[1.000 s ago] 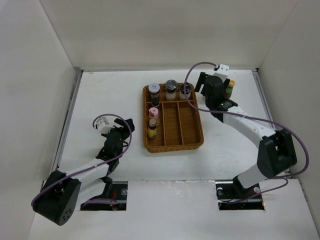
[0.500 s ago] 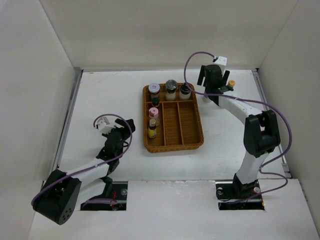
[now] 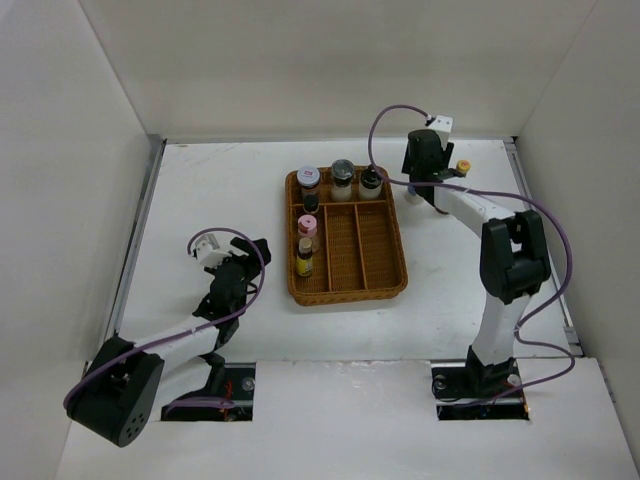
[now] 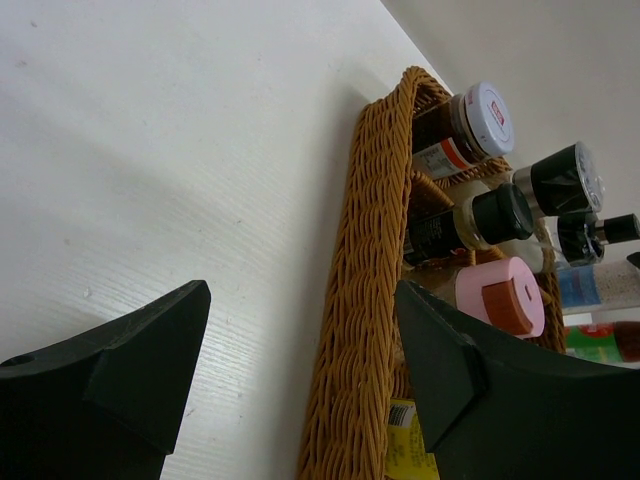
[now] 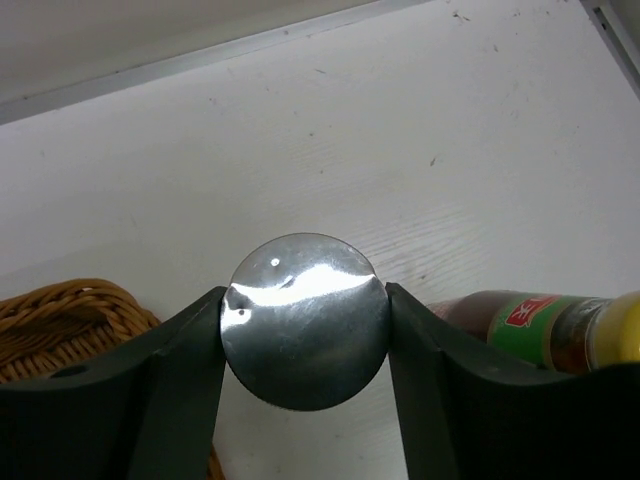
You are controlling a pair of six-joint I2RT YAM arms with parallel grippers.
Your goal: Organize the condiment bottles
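Note:
In the right wrist view my right gripper [image 5: 305,335] is shut on the shiny grey lid of a shaker [image 5: 305,318], one finger touching each side. A yellow-capped sauce bottle [image 5: 545,328] stands just to its right. From above, the right gripper [image 3: 425,172] is just right of the wicker tray [image 3: 345,292] and hides the shaker; the yellow-capped bottle [image 3: 462,167] shows beside it. Inside the tray stand several condiment bottles, among them a pink-capped one [image 3: 308,227] and an amber one [image 3: 304,260]. My left gripper [image 3: 252,252] is open, left of the tray, holding nothing.
The tray's woven rim [image 4: 365,300] shows at the right side of the gap between the left fingers in the left wrist view, with a white-lidded jar [image 4: 478,122] and a dark-lidded bottle [image 4: 497,215] behind it. White walls enclose the table; a metal strip [image 3: 140,240] runs along its left edge.
The right arm swung toward the back of the table, and its jaws closed onto the shaker's grey lid. The left arm stayed still.

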